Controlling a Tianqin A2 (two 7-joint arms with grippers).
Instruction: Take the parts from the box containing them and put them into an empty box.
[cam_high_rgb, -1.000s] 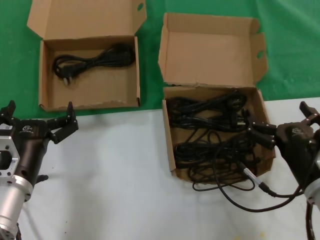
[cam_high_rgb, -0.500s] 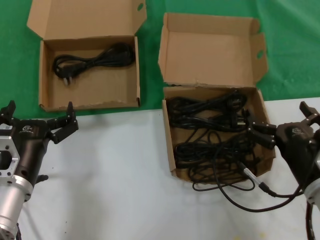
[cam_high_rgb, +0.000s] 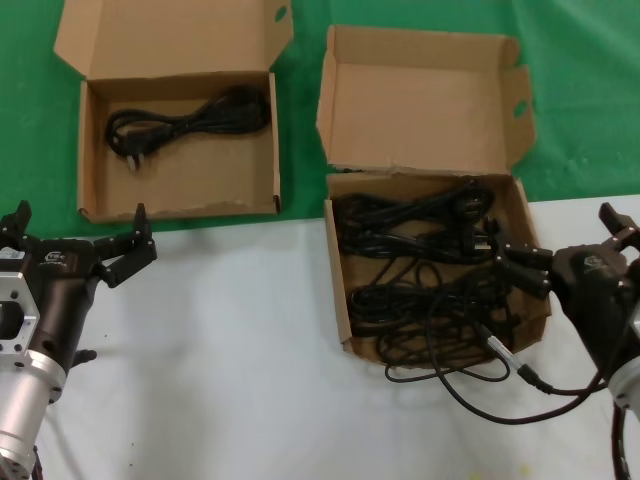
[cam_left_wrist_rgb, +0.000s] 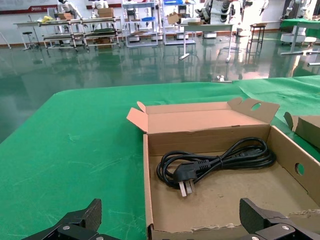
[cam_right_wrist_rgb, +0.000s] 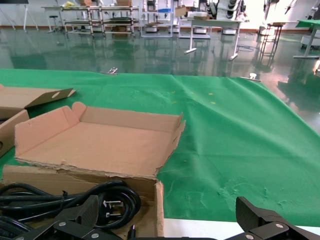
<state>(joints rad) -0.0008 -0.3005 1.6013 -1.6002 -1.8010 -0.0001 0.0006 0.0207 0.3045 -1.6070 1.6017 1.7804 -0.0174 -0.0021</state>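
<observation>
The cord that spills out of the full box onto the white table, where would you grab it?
Grip the loose cord on its bare loop on the table, from above. The right gripper, open at the full box, is nearest; inside, cords tangle.

Green cloth (cam_high_rgb: 580, 100) covers far half of work surface; white tabletop (cam_high_rgb: 220, 350) nearer. Beyond: glossy green floor (cam_left_wrist_rgb: 125, 65), shelving racks (cam_left_wrist_rgb: 80, 30), white tables (cam_right_wrist_rgb: 210, 25).

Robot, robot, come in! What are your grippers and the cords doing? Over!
Left gripper open, parked near the wide box, one cord inside. Right gripper open beside the full box. One cord trails over its front edge.
</observation>
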